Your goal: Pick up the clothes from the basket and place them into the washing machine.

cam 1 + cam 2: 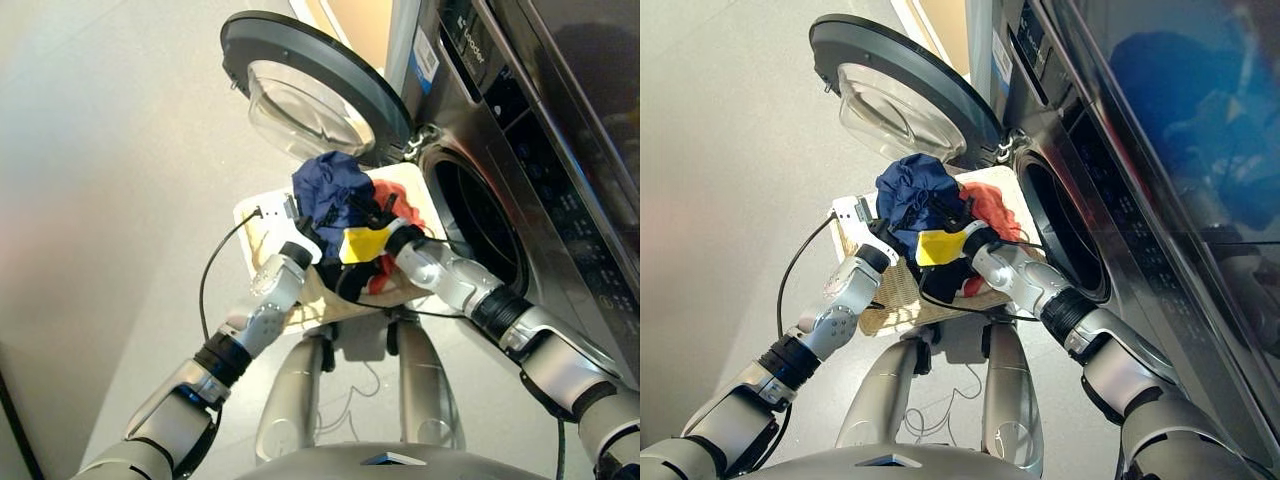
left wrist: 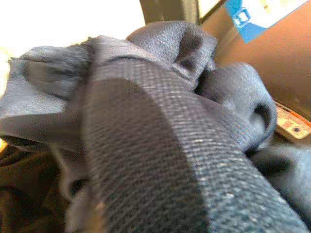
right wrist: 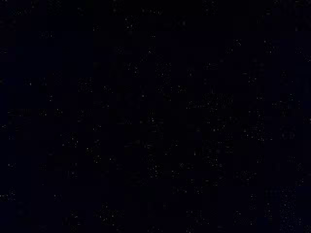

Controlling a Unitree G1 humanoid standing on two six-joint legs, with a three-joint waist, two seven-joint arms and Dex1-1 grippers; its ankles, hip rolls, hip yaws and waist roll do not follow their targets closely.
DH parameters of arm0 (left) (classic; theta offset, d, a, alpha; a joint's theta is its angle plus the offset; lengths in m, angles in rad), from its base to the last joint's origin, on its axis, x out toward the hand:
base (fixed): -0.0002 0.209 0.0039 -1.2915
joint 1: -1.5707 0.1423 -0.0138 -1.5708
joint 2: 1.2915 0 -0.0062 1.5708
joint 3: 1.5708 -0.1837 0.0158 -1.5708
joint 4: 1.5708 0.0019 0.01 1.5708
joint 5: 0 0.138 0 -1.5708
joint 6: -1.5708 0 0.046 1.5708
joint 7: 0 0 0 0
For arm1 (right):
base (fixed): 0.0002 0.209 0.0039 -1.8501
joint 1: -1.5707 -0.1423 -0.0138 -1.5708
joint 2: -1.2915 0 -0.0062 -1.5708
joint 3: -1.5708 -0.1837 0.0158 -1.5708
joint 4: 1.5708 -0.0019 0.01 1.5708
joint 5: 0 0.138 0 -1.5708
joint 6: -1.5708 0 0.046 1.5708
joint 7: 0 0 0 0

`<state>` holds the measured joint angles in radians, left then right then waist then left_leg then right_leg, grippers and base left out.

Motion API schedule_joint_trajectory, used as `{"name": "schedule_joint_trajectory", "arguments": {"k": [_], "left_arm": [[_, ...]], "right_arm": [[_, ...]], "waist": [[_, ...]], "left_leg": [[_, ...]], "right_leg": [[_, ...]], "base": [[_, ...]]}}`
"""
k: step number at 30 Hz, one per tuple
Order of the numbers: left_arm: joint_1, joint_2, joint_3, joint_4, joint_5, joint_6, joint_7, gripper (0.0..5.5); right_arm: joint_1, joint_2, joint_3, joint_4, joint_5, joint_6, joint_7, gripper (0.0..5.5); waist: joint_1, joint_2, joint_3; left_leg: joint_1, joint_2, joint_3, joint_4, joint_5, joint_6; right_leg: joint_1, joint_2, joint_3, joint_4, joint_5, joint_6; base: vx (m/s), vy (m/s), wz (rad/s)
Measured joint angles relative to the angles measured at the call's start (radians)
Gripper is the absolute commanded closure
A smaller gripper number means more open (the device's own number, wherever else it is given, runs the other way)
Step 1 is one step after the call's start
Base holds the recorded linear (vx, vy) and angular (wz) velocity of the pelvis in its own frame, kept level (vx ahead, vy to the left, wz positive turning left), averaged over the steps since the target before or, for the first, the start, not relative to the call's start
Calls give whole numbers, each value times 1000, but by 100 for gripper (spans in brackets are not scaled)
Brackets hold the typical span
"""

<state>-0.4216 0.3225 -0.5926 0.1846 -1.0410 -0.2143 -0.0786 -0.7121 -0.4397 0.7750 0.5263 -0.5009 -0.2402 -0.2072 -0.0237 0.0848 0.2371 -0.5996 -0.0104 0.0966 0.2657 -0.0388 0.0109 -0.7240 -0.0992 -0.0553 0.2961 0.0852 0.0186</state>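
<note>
The basket [image 1: 262, 232], a cream woven tray, lies on the floor in front of the washing machine [image 1: 520, 130]. The machine's drum hole [image 1: 482, 228] is open and its glass door [image 1: 310, 92] is swung out to the left. A navy blue garment [image 1: 330, 185] is bunched high above the basket. My left gripper [image 1: 303, 232] is at its lower left edge, and navy cloth [image 2: 160, 136] fills the left wrist view. My right gripper [image 1: 375, 213] presses into the bunch from the right. Below it lie a black garment [image 1: 350, 278] and a coral red one [image 1: 407, 205]. The right wrist view is dark.
A black cable [image 1: 208, 268] loops from my left gripper back to my left arm. The open door hangs just above and behind the basket. Grey floor stretches to the left.
</note>
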Motion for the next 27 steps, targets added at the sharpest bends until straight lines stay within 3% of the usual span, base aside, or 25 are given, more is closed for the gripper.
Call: {"name": "schedule_joint_trajectory", "arguments": {"k": [4, 8, 11, 12, 16, 19, 25, 27], "left_arm": [[9, 2, 7, -5, -1, -1, -31, 0], [57, -51, 22, -7, -40, 3, -60, 0], [107, -76, 78, 0, -53, 0, -66, 0], [128, -98, 130, 13, -58, -1, -67, 0], [180, -118, 287, 69, -55, -66, -12, 0], [190, -119, 346, 137, -14, -105, 43, 0], [197, -133, 360, 279, 61, -121, 94, 0], [192, -141, 356, 335, 107, -126, 103, 0]], "right_arm": [[48, 0, -57, 22, 38, 17, -7, 550], [114, 34, -123, 61, 81, 24, -21, 550], [159, 42, -160, 63, 116, 34, -33, 550], [181, 53, -198, 67, 133, 34, -37, 550], [239, 79, -289, 93, 235, 36, -71, 550], [265, 106, -349, 144, 339, 35, -94, 550], [270, 122, -412, 179, 509, 25, -131, 550], [270, 145, -451, 201, 565, 9, -134, 550]], "waist": [[-1, -1, -7], [-2, -2, -12], [-2, -2, -12], [-1, -1, -13], [0, -1, -16], [2, -1, -23], [4, 2, -27], [8, 4, -28]], "left_leg": [[0, -3, 0, 0, 0, 0], [0, -5, 0, 0, 0, 1], [-1, -4, 2, 0, 0, 1], [-1, -2, 2, -1, 0, 1], [-2, 0, 3, 0, 0, 1], [-8, -1, 3, -1, 0, 1], [-39, -2, 5, -1, 2, 1], [-37, -3, 6, -2, 1, 1]], "right_leg": [[0, 0, 0, 0, 0, 1], [-1, 0, 1, 0, -3, 4], [-3, 1, 2, 0, -5, 7], [-3, 1, 3, 0, -7, 8], [-5, 0, 4, 0, -8, 8], [-11, -1, 4, -1, -8, 9], [-43, 0, 5, -1, -1, -1], [-42, 1, 6, -2, -7, 7]], "base": [[0, 0, 0], [0, 0, 0], [0, 0, 0], [0, 0, 0], [0, 0, 0], [0, 0, 0], [17, 2, 1], [0, 0, 0]]}}
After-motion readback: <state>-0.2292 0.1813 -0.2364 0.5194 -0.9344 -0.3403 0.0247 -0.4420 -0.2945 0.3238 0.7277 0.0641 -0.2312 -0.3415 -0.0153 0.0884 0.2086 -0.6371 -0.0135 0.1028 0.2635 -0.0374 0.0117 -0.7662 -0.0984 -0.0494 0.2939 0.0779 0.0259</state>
